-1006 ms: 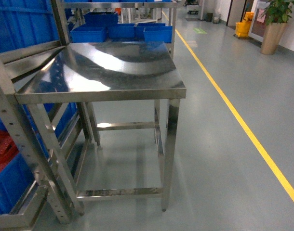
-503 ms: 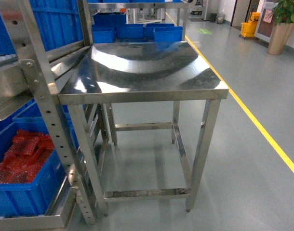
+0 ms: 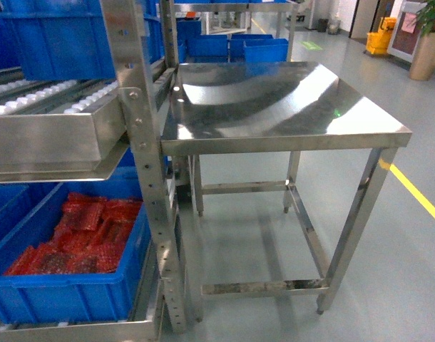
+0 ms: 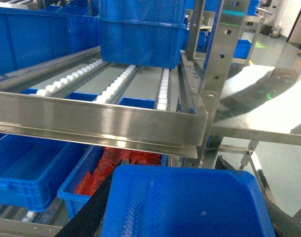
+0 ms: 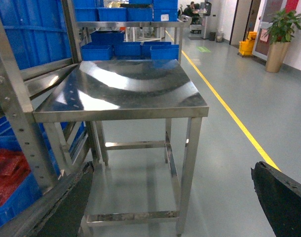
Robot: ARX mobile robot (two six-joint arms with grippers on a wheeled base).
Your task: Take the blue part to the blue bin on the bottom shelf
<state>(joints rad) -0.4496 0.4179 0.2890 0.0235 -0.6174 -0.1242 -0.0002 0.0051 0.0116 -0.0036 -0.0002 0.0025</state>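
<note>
The stainless-steel table (image 3: 274, 107) is taken as the landmark. To its left, touching its edge, a steel rack upright (image 3: 150, 178) is seen. Left of the table and below the level of its top, the bottom shelf (image 3: 75, 332) is seen. On it a blue crate (image 3: 68, 296) filled with red parts (image 3: 82, 239) is carried. In the left wrist view an empty blue crate (image 4: 32, 173) is seen on the same tier, farther from the table than the crate of red parts. Left of the table, at about the height of its top, a roller tier (image 3: 53, 146) is fixed. A large blue crate (image 3: 60, 43) is seated on its rails. Beyond the table, more blue bins (image 3: 239, 48) are lined up. To its right, a yellow floor line (image 3: 417, 192) is painted.

The blue part can be made out in the left wrist view.

The left gripper (image 4: 172, 170) is seen with its dark fingers (image 4: 89, 217) closed on the blue part (image 4: 190, 207), left of the table and in front of the roller tier. The part is clamped. The right gripper (image 5: 175, 207) is held in front of the table with its jaws spread wide. Nothing is gripped between them.
</note>
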